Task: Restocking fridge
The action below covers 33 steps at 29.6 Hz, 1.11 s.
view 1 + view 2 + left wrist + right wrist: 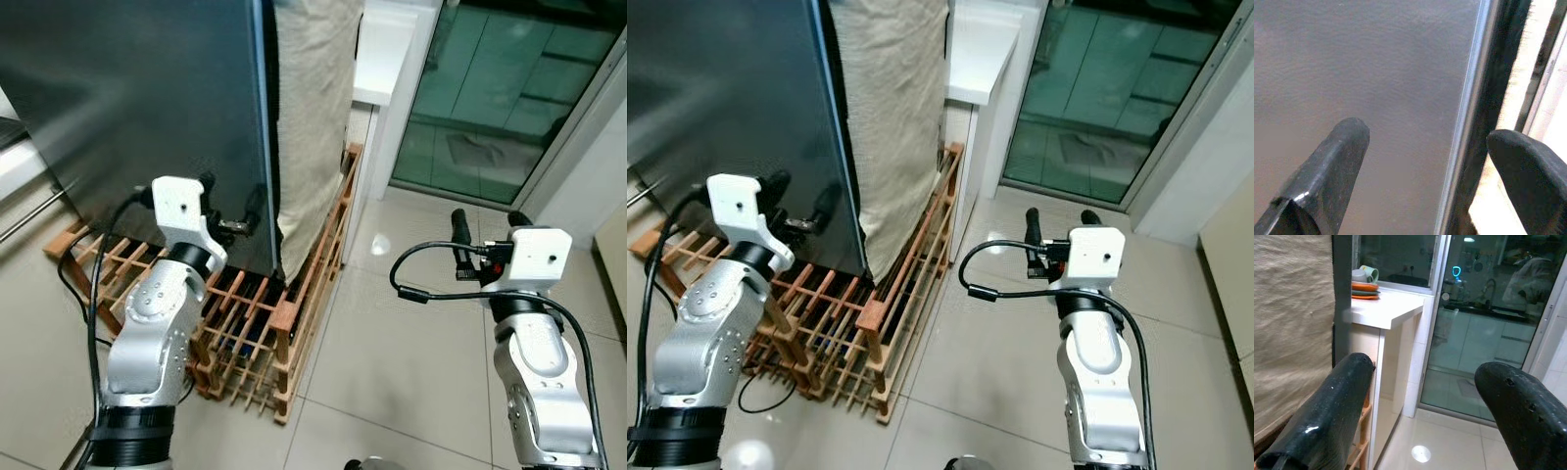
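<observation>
Left eye view: the fridge (147, 108), a dark grey cabinet with its door closed, stands at far left on a wooden slatted rack (265, 333); a beige cloth (313, 117) hangs against its right side. The left gripper (235, 223) is raised to the door's right edge, low down, presumably to find a purchase for pulling the door open. Left wrist view: its jaws stand wide apart and hold nothing, one finger over the door face (1376, 98) and the other past the door's pale edge strip (1469, 117), so they straddle that edge. The right gripper (458, 233) hovers over the tiled floor (392, 343) at right, jaws spread and empty, kept free of the door's likely swing. No goods for restocking can be made out.
</observation>
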{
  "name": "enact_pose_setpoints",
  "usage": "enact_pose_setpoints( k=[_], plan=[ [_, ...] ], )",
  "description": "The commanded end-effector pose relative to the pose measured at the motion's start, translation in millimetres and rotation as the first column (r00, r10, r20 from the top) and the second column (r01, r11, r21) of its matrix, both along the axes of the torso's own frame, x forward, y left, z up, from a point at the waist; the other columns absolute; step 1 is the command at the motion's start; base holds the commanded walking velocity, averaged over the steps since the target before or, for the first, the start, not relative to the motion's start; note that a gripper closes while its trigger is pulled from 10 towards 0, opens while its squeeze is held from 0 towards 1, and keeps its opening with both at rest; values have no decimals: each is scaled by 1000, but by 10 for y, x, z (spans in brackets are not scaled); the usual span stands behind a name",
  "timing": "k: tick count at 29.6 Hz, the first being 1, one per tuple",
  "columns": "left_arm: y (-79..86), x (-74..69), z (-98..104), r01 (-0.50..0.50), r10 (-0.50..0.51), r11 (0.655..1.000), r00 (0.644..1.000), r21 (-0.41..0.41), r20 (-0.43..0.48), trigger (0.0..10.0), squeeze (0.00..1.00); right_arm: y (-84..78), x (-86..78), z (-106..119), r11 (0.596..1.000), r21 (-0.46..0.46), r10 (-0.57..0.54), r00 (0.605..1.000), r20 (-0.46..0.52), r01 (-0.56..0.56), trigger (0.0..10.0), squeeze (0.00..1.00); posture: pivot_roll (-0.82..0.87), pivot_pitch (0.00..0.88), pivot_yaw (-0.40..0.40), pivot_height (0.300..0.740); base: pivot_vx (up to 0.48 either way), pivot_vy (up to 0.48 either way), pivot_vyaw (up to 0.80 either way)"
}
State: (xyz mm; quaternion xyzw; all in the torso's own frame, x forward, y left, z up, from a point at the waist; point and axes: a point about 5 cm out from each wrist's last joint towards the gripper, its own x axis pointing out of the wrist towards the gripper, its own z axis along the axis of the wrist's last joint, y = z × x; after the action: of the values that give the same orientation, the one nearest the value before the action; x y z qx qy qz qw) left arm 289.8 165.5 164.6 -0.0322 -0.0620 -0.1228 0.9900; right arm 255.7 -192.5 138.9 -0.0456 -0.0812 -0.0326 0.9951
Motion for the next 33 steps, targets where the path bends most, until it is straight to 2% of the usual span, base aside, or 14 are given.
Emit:
enact_pose_setpoints(
  k=[1, 4, 7, 10, 11, 13, 15, 18, 19, 24, 31, 33],
  plan=[
    [114, -95, 74, -19, 18, 1000, 999, 11, 49, 10000, 0, -66, -89, 82, 999, -4, -32, 998, 47, 32, 10000, 59, -103, 0, -14, 740, 0, 0, 0],
    [176, -250, 128, -26, 25, 1000, 996, 2, 86, 10000, 0, -83, -258, 111, 999, -36, -38, 997, 69, 41, 10000, 59, -94, 0, -17, 740, 0, 0, 0],
    [135, -393, 148, -20, 22, 1000, 995, -20, 94, 10000, 0, -108, -381, 113, 997, -49, -62, 995, 72, 65, 10000, 63, -92, 0, -16, 740, 0, 0, 0],
    [67, -450, 136, -3, 7, 999, 996, -37, 90, 10000, 0, -104, -393, 114, 996, -53, -64, 995, 74, 68, 10000, 59, -92, 0, -16, 740, 0, 0, 0],
    [-31, -480, 137, 33, -29, 998, 996, -46, 90, 10000, 0, -90, -389, 138, 996, -56, -65, 994, 84, 69, 10000, 59, -92, 0, -14, 740, 0, 0, 0],
    [-62, -493, 147, 46, -41, 998, 994, -46, 96, 10000, 0, -84, -394, 154, 996, -57, -63, 994, 90, 68, 10000, 59, -95, 0, -14, 740, 0, 0, 0],
    [-132, -543, 194, 97, -92, 995, 990, -36, 109, 10000, 0, -60, -449, 216, 996, -72, -47, 993, 104, 55, 10000, 55, -95, 0, -16, 740, 0, 0, 0],
    [-226, -586, 163, 184, -182, 983, 980, -23, 79, 10000, 0, -49, -474, 209, 996, -84, -27, 995, 92, 35, 10000, 55, -99, 0, -17, 740, 0, 0, 0],
    [-280, -589, 141, 220, -219, 976, 974, -10, 61, 10000, 0, -65, -459, 190, 996, -81, -38, 996, 82, 44, 10000, 59, -99, 0, -17, 740, 0, 0, 0],
    [-418, -512, 134, 276, -275, 961, 960, -2, 42, 10000, 0, -91, -359, 179, 996, -72, -56, 995, 79, 62, 10000, 51, -103, 0, -18, 740, 0, 0, 0],
    [-391, -382, 190, 218, -217, 976, 975, -23, 47, 10000, 0, -106, -282, 171, 995, -76, -64, 996, 61, 69, 10000, 55, -114, 0, -14, 740, 0, 0, -506],
    [-367, -282, 229, 161, -159, 986, 986, -44, 52, 10000, 0, -94, -256, 160, 996, -79, -48, 997, 57, 52, 10000, 59, -116, 0, -13, 740, 0, 0, -738]
  ],
)
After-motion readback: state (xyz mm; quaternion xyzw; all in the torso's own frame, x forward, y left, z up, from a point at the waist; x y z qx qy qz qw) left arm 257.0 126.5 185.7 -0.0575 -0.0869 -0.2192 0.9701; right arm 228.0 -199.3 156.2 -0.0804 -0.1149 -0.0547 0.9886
